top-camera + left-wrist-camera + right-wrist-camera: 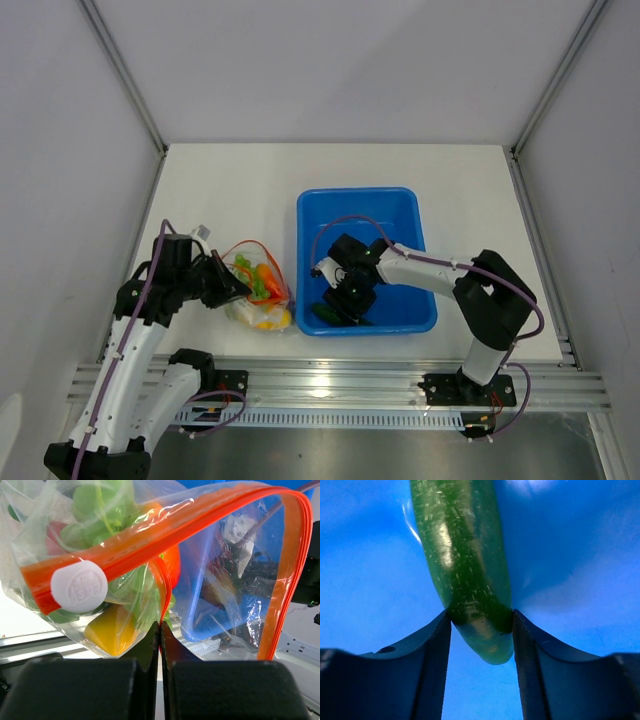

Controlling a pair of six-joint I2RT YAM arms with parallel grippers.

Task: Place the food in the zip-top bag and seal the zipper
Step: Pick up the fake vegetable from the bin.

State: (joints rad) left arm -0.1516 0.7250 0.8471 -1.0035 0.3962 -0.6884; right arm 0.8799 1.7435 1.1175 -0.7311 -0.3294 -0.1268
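Left gripper [160,630] is clenched on the floppy, light zip-top bag [225,580] just below its zipper [150,540]. Right gripper [481,625] clasps the tip of the long green vegetable [465,545] in the blue tub [365,580]. It looks stiff and slick, so a mid-body hold seems safer.

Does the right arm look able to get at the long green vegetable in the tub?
Likely yes: the right claw sits inside the blue tub, fingers against both sides of the long green vegetable.
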